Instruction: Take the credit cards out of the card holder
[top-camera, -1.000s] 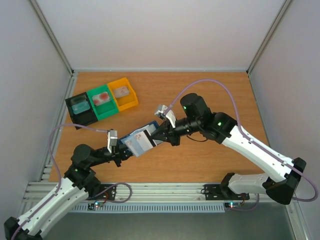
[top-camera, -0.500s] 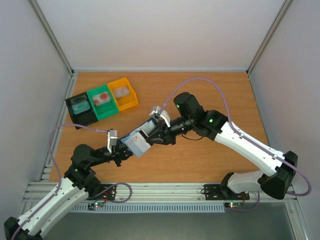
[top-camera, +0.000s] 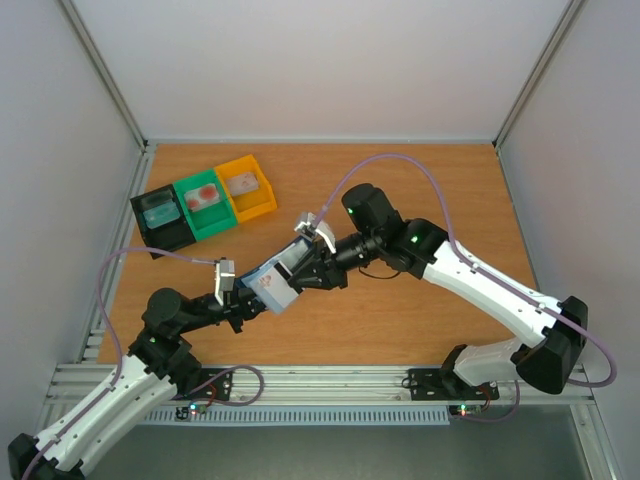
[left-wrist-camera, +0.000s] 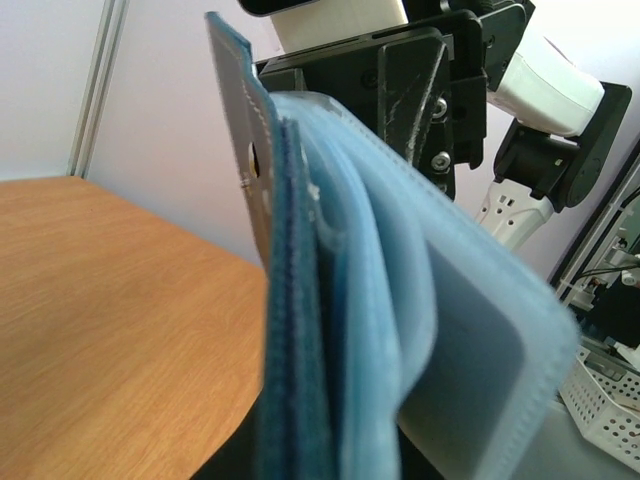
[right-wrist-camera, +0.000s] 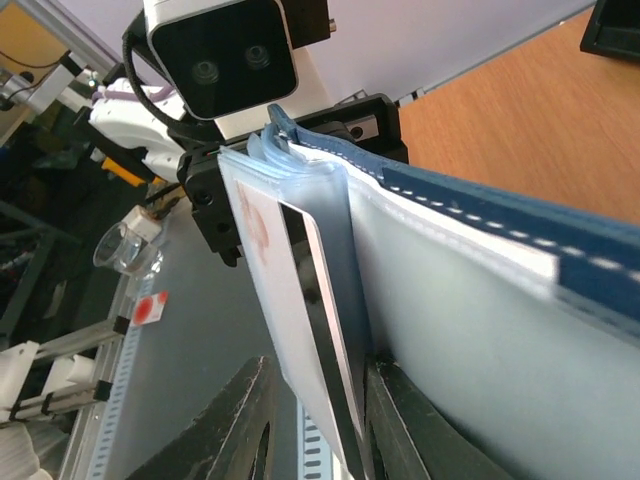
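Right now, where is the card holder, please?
In the top view, the card holder sits left of centre above the table, between left tool and right tool.

1. Centre of the frame: the open card holder (top-camera: 272, 283), pale pockets showing, is held between both arms.
2. The left gripper (top-camera: 243, 300) clamps its lower-left end, and the right gripper (top-camera: 303, 268) meets its upper-right edge.
3. Upper left: a black bin (top-camera: 170, 244) holds a teal card (top-camera: 158, 212), a green bin (top-camera: 216, 226) a red-marked card (top-camera: 203, 195), and a yellow bin (top-camera: 259, 206) a pale card (top-camera: 244, 183).

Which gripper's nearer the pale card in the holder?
Right. The right gripper straddles the pale card at its edge, jaws open; the left gripper clamps the card holder at its opposite end.
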